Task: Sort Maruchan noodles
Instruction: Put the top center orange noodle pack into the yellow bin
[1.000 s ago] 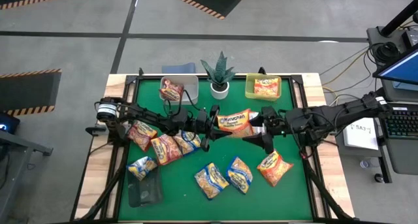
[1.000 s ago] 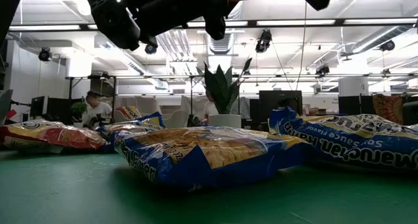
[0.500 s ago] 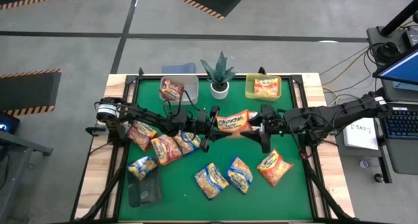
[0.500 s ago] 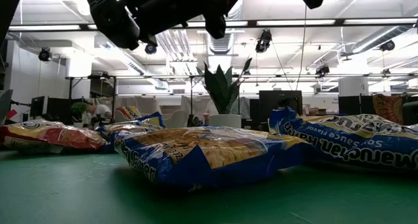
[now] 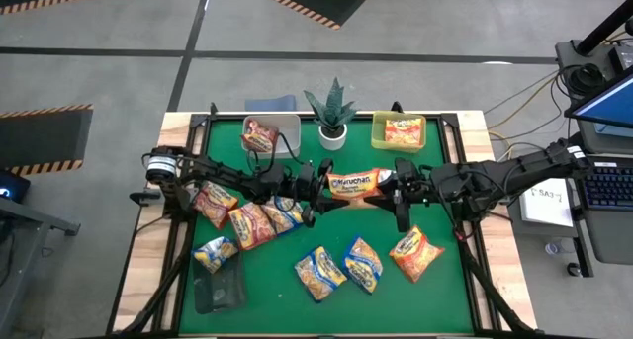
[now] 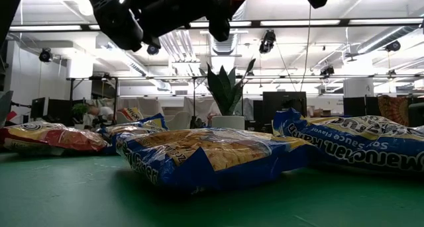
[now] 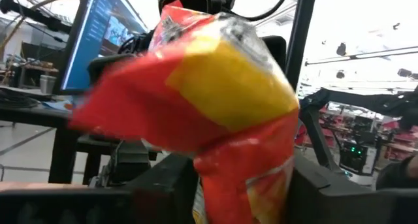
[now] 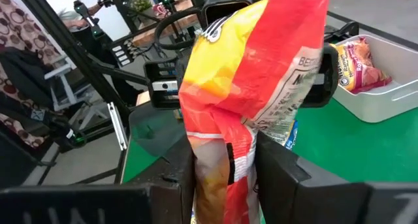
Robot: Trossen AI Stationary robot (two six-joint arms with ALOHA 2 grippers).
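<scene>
An orange-red Maruchan noodles packet [image 5: 358, 184] hangs above the middle of the green table, between my two grippers. My right gripper [image 5: 397, 190] is shut on its right end. Its left end lies at my left gripper [image 5: 320, 189], and in the left wrist view the packet [image 7: 222, 100] fills the picture. Several other packets lie flat on the table: an orange-red one [image 5: 415, 253] near the right, yellow-blue ones [image 5: 363, 263] [image 5: 319, 272] near the front, and more [image 5: 249, 223] at the left. My right gripper pinches the packet's right end [image 8: 222, 155] between its two fingers [image 8: 277, 175], where the wrapper is squeezed narrow. The fingers come level from the table's right side. The packet reaches away from them toward my left gripper and is lifted clear of the table.
At the far edge stand a clear bin [image 5: 287, 131] holding a red-white packet [image 5: 259, 136], a potted plant [image 5: 332, 112] and a yellow bin [image 5: 384, 139] holding an orange-red packet [image 5: 404, 131]. A dark flat tray [image 5: 220, 290] lies at the near left corner.
My right gripper has stayed at the lifted packet's right end and shut on it. The packet has stayed in the air between the two grippers, and now shows narrower from above.
</scene>
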